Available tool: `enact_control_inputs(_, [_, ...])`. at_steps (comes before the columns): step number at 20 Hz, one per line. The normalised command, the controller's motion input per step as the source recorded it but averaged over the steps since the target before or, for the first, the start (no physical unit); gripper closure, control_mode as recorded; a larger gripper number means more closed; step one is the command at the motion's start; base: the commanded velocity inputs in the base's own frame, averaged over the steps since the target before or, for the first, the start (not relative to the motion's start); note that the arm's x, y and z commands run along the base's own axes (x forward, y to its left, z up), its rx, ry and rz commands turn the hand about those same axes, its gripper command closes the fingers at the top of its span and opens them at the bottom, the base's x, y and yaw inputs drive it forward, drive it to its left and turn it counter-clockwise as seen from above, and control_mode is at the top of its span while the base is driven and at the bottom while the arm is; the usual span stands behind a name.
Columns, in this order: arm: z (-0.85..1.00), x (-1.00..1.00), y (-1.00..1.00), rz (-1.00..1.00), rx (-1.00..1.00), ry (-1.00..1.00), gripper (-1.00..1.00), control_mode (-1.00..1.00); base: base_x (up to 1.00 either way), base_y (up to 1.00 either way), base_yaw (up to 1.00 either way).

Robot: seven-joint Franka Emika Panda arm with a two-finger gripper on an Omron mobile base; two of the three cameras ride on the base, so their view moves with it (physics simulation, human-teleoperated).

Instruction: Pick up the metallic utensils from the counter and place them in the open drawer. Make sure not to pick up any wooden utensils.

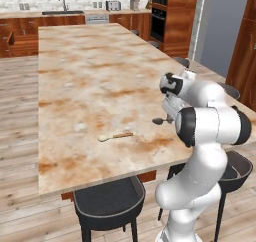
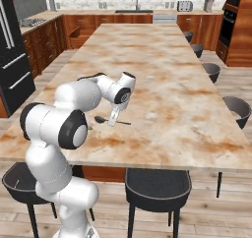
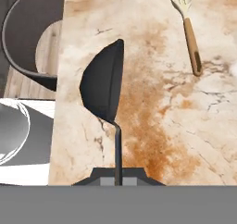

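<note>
Nearest the hand camera, the gripper [image 3: 118, 177] has its fingers pinched narrow on the thin handle of the dark-grey metal spoon [image 3: 102, 84], whose bowl points away from the hand above the counter [image 3: 152, 116]. From the right base view the spoon [image 2: 101, 119] sits low over the counter, well in from the near edge, held in the gripper [image 2: 114, 121]. The wooden spoon [image 3: 187, 26] lies flat on the stone, apart from the metal one, beyond it and to one side.
</note>
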Motion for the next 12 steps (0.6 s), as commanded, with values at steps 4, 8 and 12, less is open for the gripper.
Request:
enact_control_inputs(4, [0.70,-0.41,0.00,0.00,0.00,0.14,1.00,-1.00,0.00,0.00,0.00])
enact_control_inputs(8, [0.46,-0.46,0.09,-0.02,0.00,0.26,1.00,-1.00,0.00,0.00,0.00])
enact_control_inputs(12, [0.03,-0.37,0.17,-0.02,0.00,0.06,1.00,1.00,-0.41,0.23,0.00])
